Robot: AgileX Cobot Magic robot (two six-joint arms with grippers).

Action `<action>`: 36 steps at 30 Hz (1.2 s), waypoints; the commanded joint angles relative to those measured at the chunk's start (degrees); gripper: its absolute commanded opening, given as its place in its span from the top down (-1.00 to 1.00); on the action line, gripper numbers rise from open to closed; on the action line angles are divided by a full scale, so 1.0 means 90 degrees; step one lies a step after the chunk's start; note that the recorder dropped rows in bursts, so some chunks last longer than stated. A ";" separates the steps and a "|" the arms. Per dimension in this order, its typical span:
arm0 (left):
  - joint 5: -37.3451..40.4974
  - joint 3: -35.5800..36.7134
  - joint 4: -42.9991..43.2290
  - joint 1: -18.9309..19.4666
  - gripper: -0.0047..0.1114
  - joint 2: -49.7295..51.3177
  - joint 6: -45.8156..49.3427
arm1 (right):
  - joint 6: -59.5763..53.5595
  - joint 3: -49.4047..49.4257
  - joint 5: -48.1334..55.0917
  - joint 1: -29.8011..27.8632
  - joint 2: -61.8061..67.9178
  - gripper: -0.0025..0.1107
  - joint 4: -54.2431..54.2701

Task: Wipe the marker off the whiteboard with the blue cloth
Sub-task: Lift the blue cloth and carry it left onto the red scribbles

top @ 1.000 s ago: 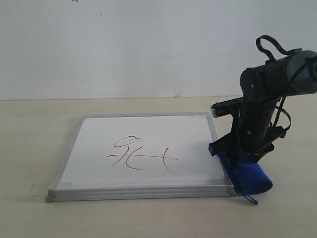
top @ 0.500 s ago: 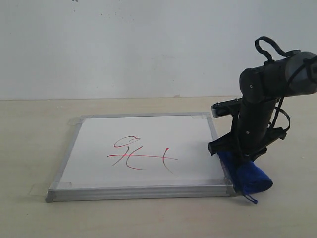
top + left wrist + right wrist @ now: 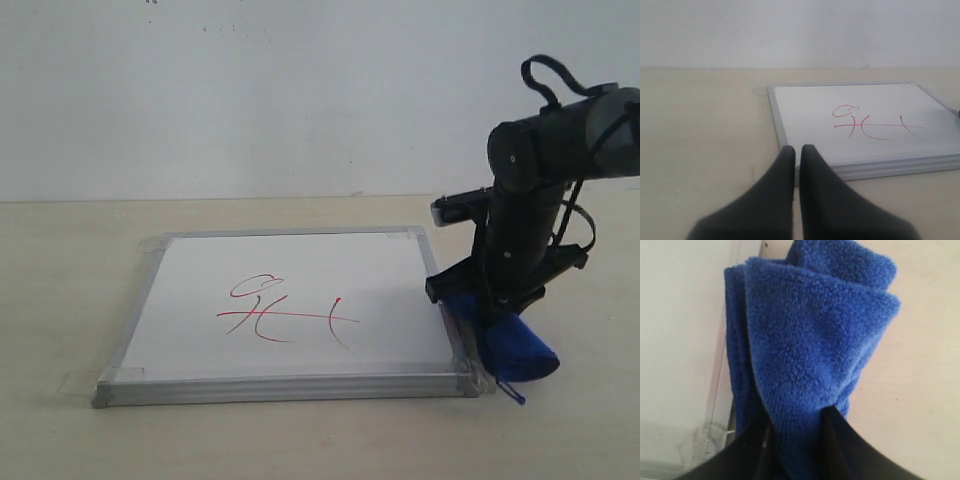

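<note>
The right arm [image 3: 525,235] is black and thick, with a grey round top. A black cable [image 3: 548,75] loops over it. The left gripper [image 3: 797,149] has two black, smooth, pointy fingers.

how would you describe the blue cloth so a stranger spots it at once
Find the whiteboard lying flat on the pale table and go to its right-hand front corner in the exterior view. Just beside it, the blue cloth is bunched in the right gripper. It is the only fuzzy, deep blue thing there.
</note>
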 commanded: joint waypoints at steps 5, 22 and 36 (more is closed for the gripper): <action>-0.0020 0.0023 -0.0004 0.0009 0.85 -0.0021 0.0034 | -0.0023 -0.0728 0.0264 -0.0014 -0.0811 0.96 0.0638; -0.0020 0.0023 -0.0004 0.0009 0.85 -0.0021 0.0034 | -0.2618 -0.1473 -0.0281 0.0887 0.0356 0.96 0.2163; -0.0020 0.0023 -0.0004 0.0009 0.85 -0.0021 0.0034 | -0.2865 -0.3149 0.2117 0.1791 0.2199 0.96 0.1242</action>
